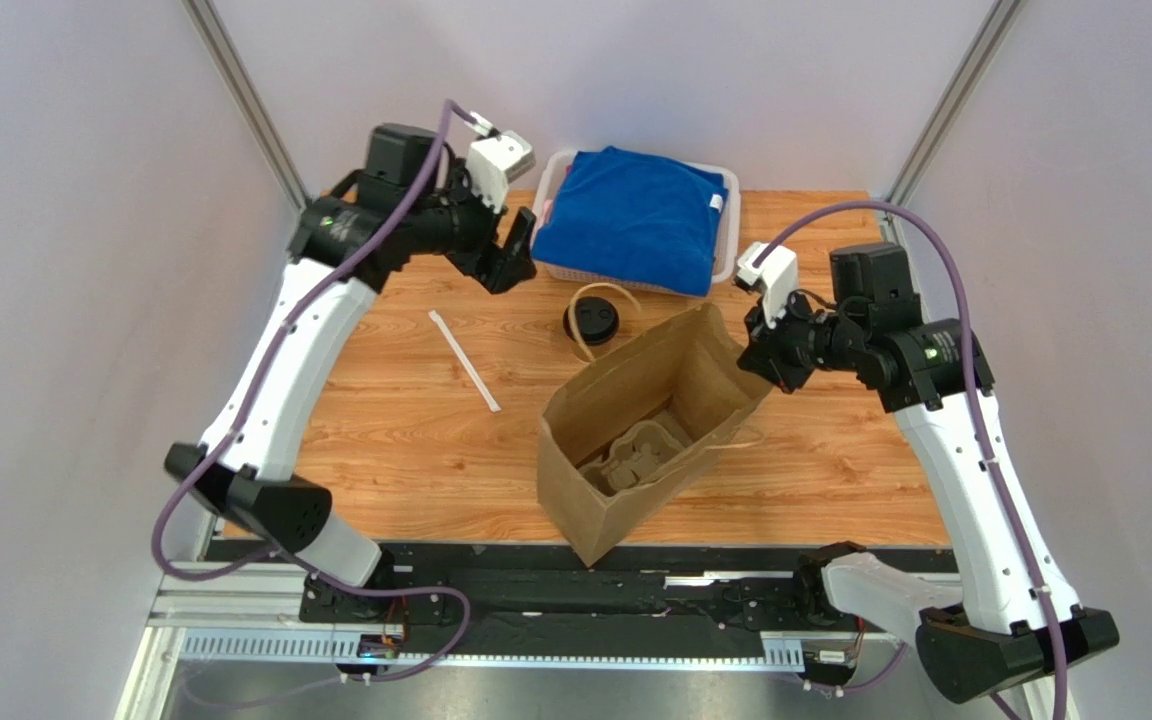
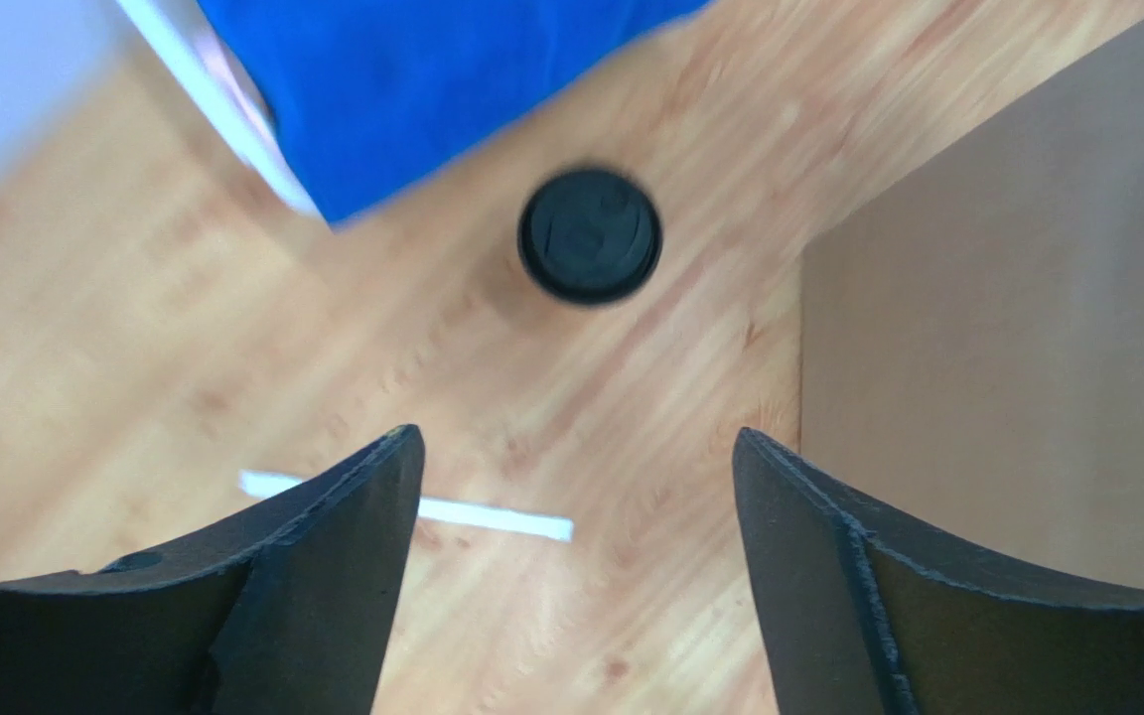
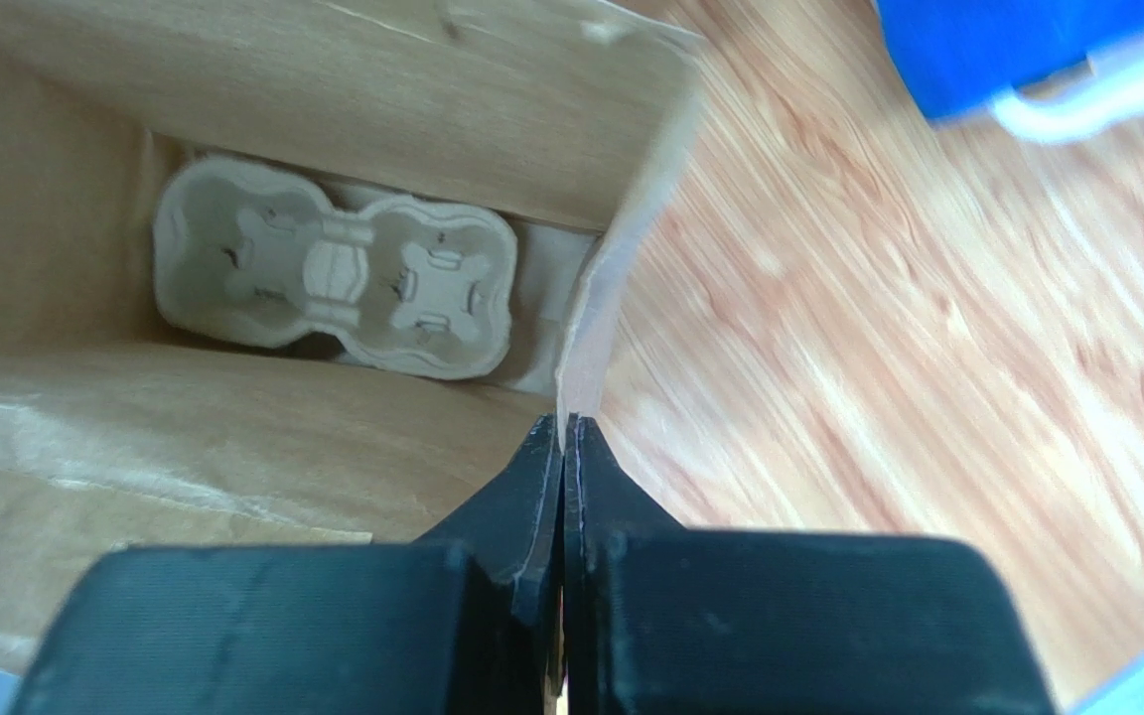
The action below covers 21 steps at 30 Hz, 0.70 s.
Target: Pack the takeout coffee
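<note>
Top external view: the coffee (image 1: 593, 318) stands upright on the worktop (image 1: 417, 435) with its lid on, between the blue cloth (image 1: 642, 218) and the bag (image 1: 642, 413), near the bag's mouth. The left tool (image 1: 512, 252) hangs near it, fingers spread wide and empty, probably lining up a grip. The right tool (image 1: 760, 353) pinches the bag's rim, seemingly to hold the mouth open, with the carrier (image 1: 635, 450) waiting inside

Pretty clearly a robotics lab test booth: blank white walls (image 1: 71, 300) with metal corner posts (image 1: 253, 113), a small wood tabletop (image 1: 387, 435), and a left arm (image 1: 289, 353) and right arm (image 1: 973, 480) bolted to a metal rail (image 1: 237, 608) at the near edge, purple cable (image 1: 157, 533) looping loose beside it.
</note>
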Tool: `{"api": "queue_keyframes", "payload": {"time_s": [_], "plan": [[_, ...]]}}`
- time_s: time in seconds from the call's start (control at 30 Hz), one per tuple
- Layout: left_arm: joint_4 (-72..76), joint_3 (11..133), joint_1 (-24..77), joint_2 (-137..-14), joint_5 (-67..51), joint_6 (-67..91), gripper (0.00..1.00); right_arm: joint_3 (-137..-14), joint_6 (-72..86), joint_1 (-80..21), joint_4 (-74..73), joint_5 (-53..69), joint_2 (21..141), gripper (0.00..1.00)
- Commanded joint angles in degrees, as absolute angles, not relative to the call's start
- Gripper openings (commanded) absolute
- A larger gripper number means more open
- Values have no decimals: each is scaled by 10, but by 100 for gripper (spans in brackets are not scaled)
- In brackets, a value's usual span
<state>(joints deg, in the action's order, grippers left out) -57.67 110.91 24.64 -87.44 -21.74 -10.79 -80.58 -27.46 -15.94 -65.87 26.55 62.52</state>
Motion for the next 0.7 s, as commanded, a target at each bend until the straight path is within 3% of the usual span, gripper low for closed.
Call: {"api": "queue_keyframes", "payload": {"time_s": [0.0, 0.23, 0.47, 0.67], "plan": [[-516, 1052, 244, -909, -189, -26, 85, -788, -306, -108, -685, 242, 597, 0], [-446, 968, 260, -957, -171, 12, 96, -808, -375, -4, -729, 254, 599, 0], [-392, 967, 321, -1001, -119, -11, 97, -838, -427, 100, -766, 265, 615, 0], [-389, 1005, 345, -1063, -84, -25, 98, -849, -434, 120, -775, 277, 620, 0]]}}
